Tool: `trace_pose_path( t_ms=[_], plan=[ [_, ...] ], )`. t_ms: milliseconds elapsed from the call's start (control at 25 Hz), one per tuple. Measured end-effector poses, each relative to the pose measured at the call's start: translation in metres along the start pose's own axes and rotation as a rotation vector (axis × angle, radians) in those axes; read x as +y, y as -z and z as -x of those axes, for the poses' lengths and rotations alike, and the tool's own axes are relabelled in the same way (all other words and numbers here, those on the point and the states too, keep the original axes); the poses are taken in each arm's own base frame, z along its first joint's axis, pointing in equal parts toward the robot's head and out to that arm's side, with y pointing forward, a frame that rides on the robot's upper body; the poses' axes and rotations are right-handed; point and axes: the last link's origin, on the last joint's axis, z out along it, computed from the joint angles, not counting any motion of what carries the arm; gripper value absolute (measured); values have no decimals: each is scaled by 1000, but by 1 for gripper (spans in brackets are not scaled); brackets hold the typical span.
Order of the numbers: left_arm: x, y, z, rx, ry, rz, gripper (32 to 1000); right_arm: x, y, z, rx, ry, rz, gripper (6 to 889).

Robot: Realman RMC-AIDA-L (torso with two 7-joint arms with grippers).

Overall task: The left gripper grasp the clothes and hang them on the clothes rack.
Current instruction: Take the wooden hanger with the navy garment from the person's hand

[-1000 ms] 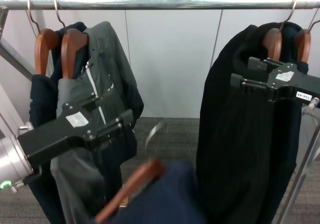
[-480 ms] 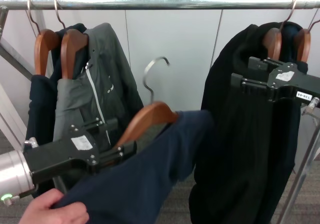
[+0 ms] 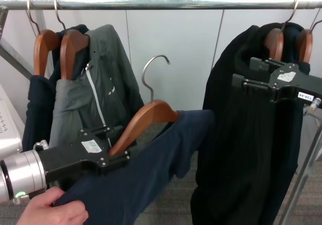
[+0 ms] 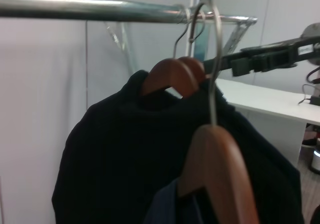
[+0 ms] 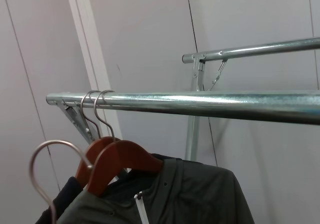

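The clothes [image 3: 151,177], a navy shirt on a brown wooden hanger [image 3: 147,117] with a silver hook, are held up below the clothes rack [image 3: 176,1], between the hung garments. A person's hand [image 3: 50,211] holds the shirt's lower end. My left gripper [image 3: 121,145] is low on the left. It is open, with the hanger's lower end between its jaws. The left wrist view shows the hanger [image 4: 220,176] close up under the rack [image 4: 90,8]. My right gripper [image 3: 242,71] is parked at the right, open and holding nothing.
A grey zip jacket [image 3: 95,94] and a dark garment hang at the rail's left end. Long black garments [image 3: 241,149] hang at the right. Between them is a gap of bare rail. A slanted support pole [image 3: 12,56] runs at the far left.
The shirt and hanger rose from low down into the gap. My left gripper dropped lower, so the hanger's lower end now lies between its jaws. A hand appeared.
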Motion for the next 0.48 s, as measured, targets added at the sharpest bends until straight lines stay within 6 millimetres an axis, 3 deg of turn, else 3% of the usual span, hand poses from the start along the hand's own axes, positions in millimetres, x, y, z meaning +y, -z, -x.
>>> trace_pose_path(
  t_ms=[280, 480],
  plan=[
    [-2, -1, 1, -9, 5, -10, 560, 0, 0, 0, -2, -2, -3, 818],
    [-4, 0, 0, -2, 7, -23, 380, 0, -1, 0, -3, -3, -3, 818]
  ],
)
